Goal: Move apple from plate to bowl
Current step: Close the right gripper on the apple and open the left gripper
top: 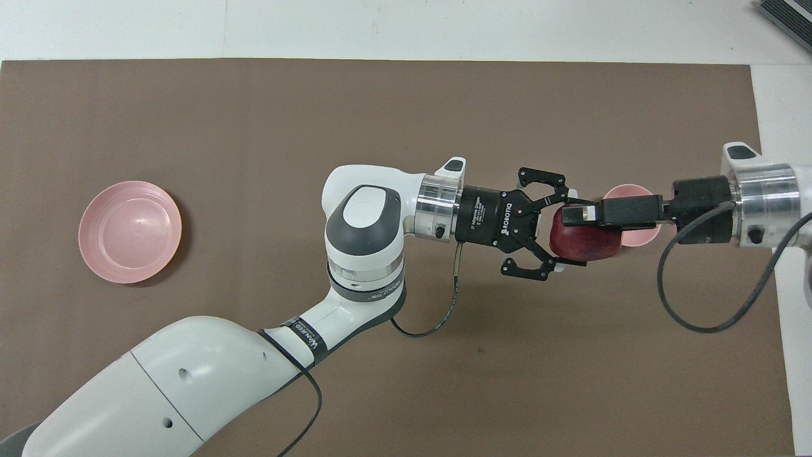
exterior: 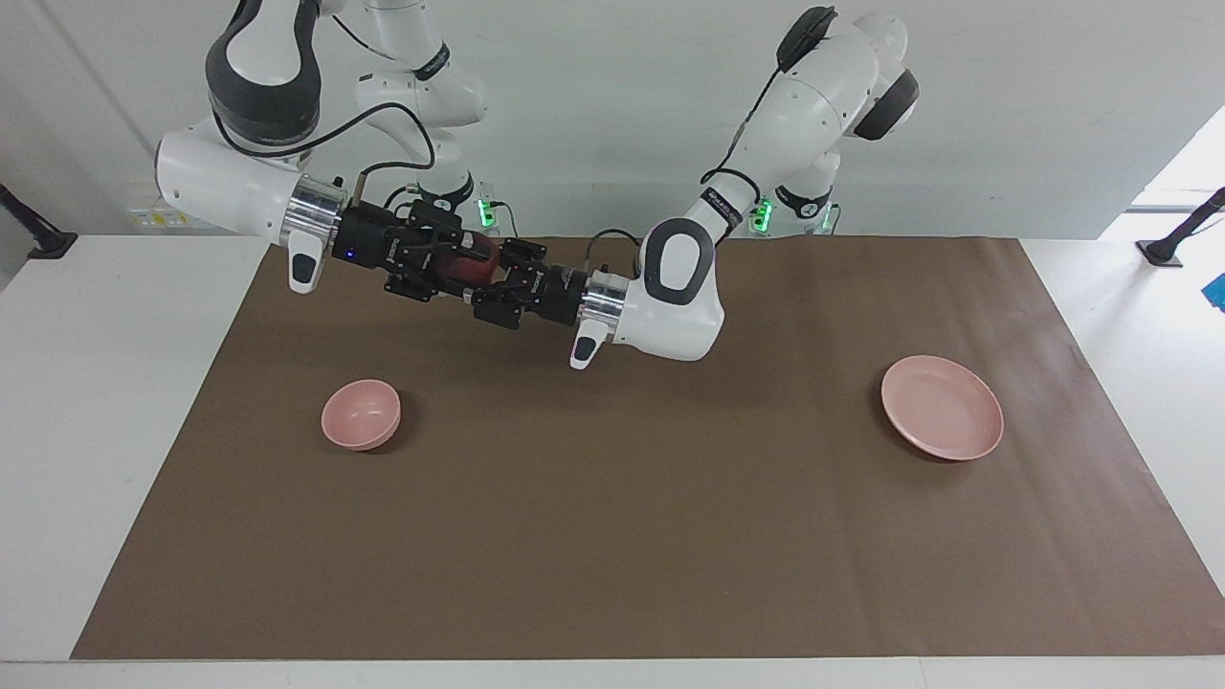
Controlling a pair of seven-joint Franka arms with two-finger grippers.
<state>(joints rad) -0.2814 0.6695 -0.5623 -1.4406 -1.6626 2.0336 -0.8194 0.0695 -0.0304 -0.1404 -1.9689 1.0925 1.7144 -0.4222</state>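
Note:
The dark red apple [exterior: 477, 258] [top: 580, 244] hangs in the air between both hands, over the mat near the robots. My left gripper [exterior: 493, 273] [top: 564, 228] is shut on it from the left arm's side. My right gripper [exterior: 459, 263] [top: 571, 214] is closing on it from the right arm's side, one finger [top: 580, 214] lying across its top. The small deep pink bowl [exterior: 361, 413] [top: 636, 238] stands toward the right arm's end, partly covered from overhead by the right hand. The flat pink plate [exterior: 943, 407] [top: 130, 231] sits bare toward the left arm's end.
A brown mat [exterior: 612, 536] covers most of the white table [exterior: 96, 383]. The left arm's wrist [exterior: 670, 306] hangs over the mat's middle, near the robots. A black cable [top: 698, 324] loops from the right wrist.

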